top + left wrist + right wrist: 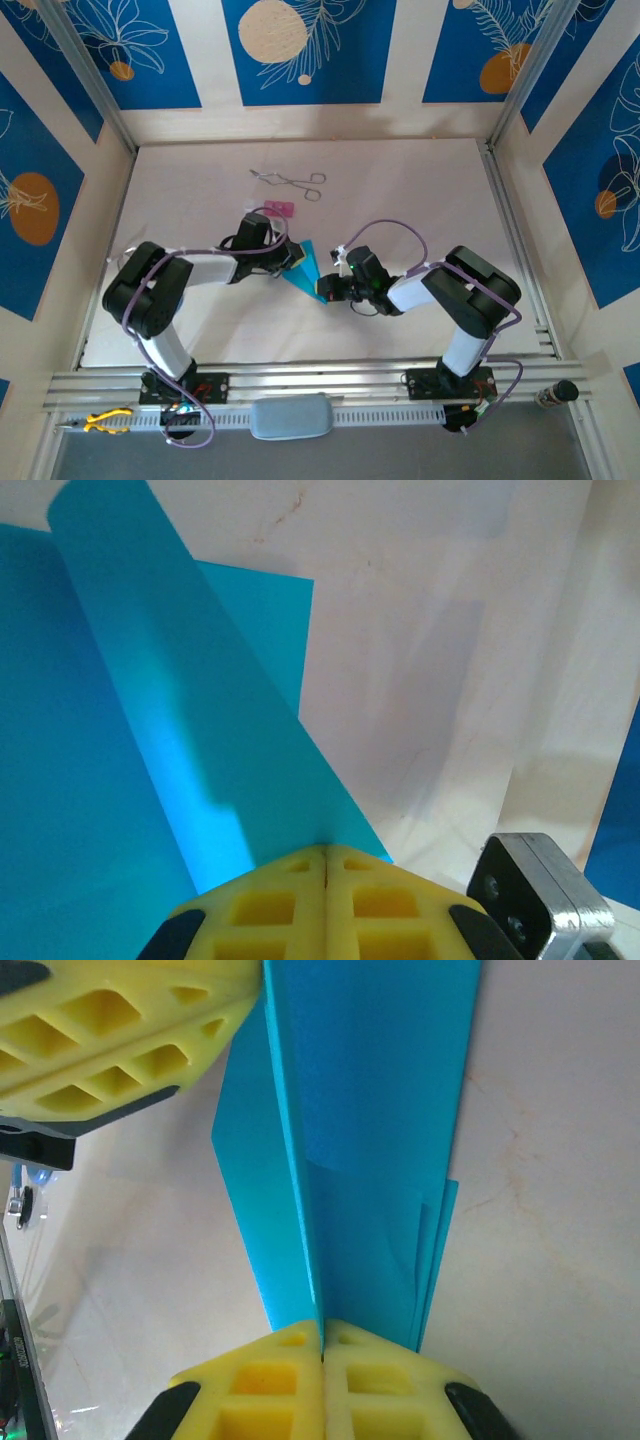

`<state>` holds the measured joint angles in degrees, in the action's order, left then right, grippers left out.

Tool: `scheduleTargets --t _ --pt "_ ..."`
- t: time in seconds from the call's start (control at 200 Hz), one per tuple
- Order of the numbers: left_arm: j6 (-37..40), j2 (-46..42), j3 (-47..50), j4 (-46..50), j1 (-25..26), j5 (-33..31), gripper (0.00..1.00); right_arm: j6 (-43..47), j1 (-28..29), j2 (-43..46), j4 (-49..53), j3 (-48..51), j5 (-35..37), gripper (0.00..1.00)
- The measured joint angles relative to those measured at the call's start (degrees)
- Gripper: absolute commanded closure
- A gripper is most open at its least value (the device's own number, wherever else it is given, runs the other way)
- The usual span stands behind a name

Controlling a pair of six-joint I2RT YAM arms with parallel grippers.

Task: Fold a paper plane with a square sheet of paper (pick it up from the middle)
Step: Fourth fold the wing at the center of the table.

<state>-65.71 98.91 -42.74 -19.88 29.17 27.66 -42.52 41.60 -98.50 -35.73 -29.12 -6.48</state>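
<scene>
Touching the paper plane (306, 268) from opposite sides, both arms meet just below the centre of the top external frame. The left gripper (288, 260) sits at the upper left edge of the cyan-blue wedge. The right gripper (328, 289) sits at its lower right tip.

Left wrist view: the yellow fingers (270, 905) are pressed together at bottom centre, with no gap between them. They press on the paper where a raised flap begins. The flap runs from there to the upper left of the frame, and a flatter layer lies behind it on the left.

Right wrist view: the yellow fingers at bottom centre are likewise clamped flat against each other, on the central vertical fold. The folded layers rise from them to the top edge of the frame. The left gripper's yellow fingers enter at upper left and touch the paper there.

Whether the wedge rests on the table (420, 200) or is held off it cannot be told.

Metal forceps (290, 181) lie above the arms in the top external frame. A pink block (279, 209) lies between the forceps and the left gripper.
</scene>
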Motion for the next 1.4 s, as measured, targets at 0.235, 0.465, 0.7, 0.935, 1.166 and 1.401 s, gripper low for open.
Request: scheduleTargets --t 0.235,0.465,0.7,0.935,1.166,1.401 --pt "0.0 2.3 -0.1 -0.7 0.0 0.4 0.98 -0.5 -0.1 0.0 0.3 -0.1 0.0 0.94" --pt "0.0 2.6 -0.2 -0.7 0.3 0.4 0.97 -1.1 -0.5 0.0 1.8 -0.8 -0.7 0.94" --pt "0.0 3.4 -0.9 -0.7 0.3 0.4 0.96 -1.5 -1.0 -0.1 3.9 -1.9 -1.9 0.95" --pt "0.0 4.2 -1.9 -0.7 0.4 0.4 0.96 -1.6 -1.1 -0.1 4.7 -2.2 -2.1 0.95" --pt "0.0 5.2 -2.1 -0.7 0.5 0.4 0.96 -1.6 -1.1 -0.1 5.8 -2.7 -2.2 0.95" --pt "0.0 6.1 -2.6 -0.4 0.5 0.4 0.97 -1.6 -1.2 -0.1 7.0 -3.3 -2.5 0.95"
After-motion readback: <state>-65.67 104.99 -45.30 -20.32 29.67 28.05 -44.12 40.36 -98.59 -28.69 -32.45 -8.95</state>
